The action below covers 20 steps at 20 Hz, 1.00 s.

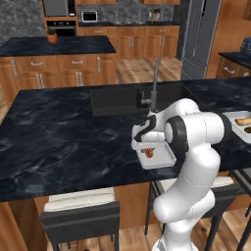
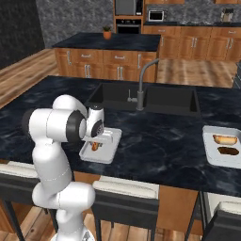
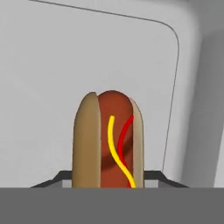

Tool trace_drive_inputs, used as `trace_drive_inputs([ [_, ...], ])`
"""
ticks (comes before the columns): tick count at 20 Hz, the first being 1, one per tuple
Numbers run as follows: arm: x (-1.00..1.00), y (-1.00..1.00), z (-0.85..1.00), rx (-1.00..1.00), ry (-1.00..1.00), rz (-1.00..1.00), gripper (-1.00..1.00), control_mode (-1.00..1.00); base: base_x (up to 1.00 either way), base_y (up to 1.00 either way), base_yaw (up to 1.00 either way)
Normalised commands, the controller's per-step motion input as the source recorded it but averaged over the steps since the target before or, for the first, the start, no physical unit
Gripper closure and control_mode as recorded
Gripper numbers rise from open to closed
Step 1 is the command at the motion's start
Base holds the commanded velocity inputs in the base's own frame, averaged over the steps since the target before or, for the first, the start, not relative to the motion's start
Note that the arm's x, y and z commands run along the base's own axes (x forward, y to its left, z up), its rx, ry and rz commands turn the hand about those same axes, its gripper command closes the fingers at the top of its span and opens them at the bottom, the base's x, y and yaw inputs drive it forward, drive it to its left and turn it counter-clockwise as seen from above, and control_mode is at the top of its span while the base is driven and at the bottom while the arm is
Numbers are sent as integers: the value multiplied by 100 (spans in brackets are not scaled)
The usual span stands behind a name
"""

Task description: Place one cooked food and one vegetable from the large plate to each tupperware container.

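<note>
I hold the hot dog low over the near tray, gripper closed on it. Far-right tray shows 2 foods; near tray lacks a vegetable.

Hot dog lies in the near tray — sink behind.

Glossy black marble counter, smooth matt grey plastic tray, wooden cabinets.

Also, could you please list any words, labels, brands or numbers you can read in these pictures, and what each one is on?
There is no readable text anywhere.
The hot dog in a tan bun carries only yellow and red sauce lines.
The shallow light-grey rectangular tray is plain.
The distant black oven is too small to show any markings.
</note>
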Motion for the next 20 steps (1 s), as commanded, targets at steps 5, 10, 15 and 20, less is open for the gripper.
trace_drive_inputs([
  [5, 13, 2, -55, 0, 5, 0, -100, -100, 0, 0, 0],
  [10, 0, 0, 2, 0, 1, 0, -100, -100, 0, 0, 0],
  [15, -15, 0, 23, 0, -1, -2, -100, -100, 0, 0, 0],
  [20, -24, 0, 64, 0, -6, -12, -100, -100, 0, 0, 0],
])
